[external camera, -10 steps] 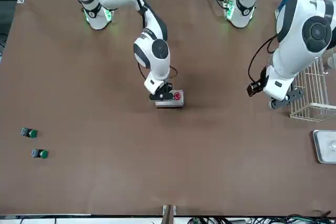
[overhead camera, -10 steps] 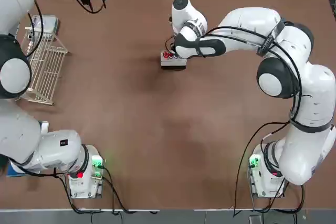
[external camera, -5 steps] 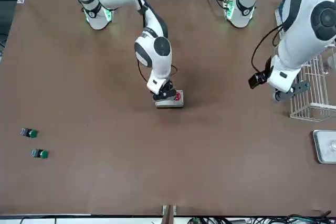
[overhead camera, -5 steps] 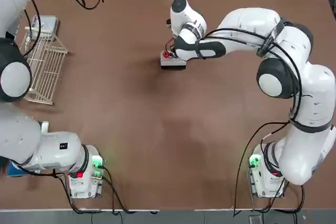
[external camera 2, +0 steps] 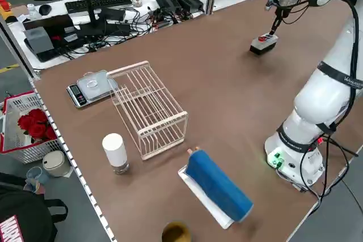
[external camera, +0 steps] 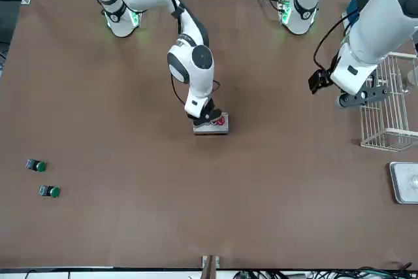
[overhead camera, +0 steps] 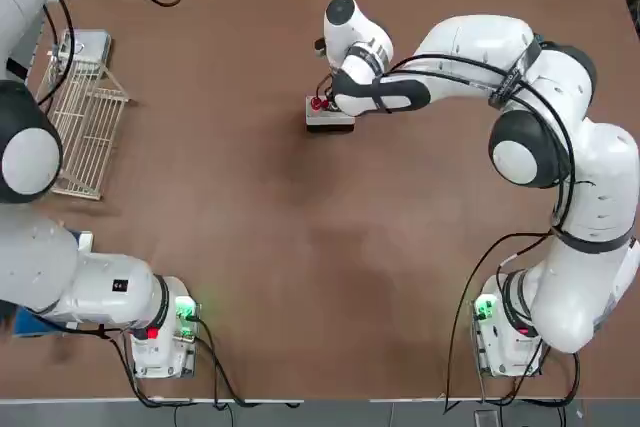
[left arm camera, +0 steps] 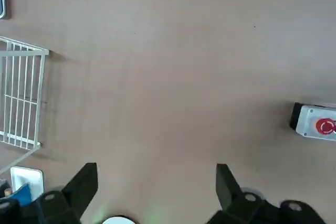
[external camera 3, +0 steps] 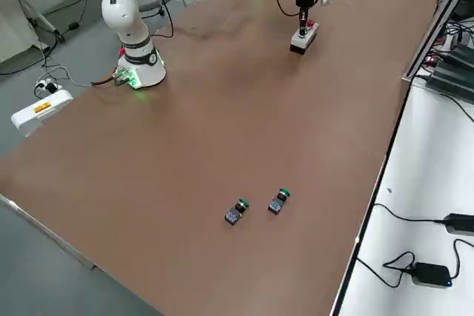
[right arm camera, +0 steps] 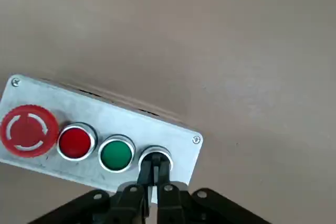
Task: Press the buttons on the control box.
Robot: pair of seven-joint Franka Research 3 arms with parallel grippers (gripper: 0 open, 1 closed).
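Looking down from the top view, the control box [overhead camera: 329, 116] lies on the desk [overhead camera: 300, 267] in the upper centre of the frame, with the right claw [overhead camera: 325, 102] planted on it, much as a second ago. The left arm at the left edge has drawn back from the wire rack [overhead camera: 85, 127].

Across in the front view, the left claw [external camera: 356, 96] hangs at the right of the frame, fingers spread wide, higher than before.

From the right wrist view, the right claw's pinched-together fingertips [right arm camera: 155, 171] sit on the dark last one of the buttons [right arm camera: 116, 153]; the big red, small red and green ones stand clear. Likely this press ends the row, or begins it.
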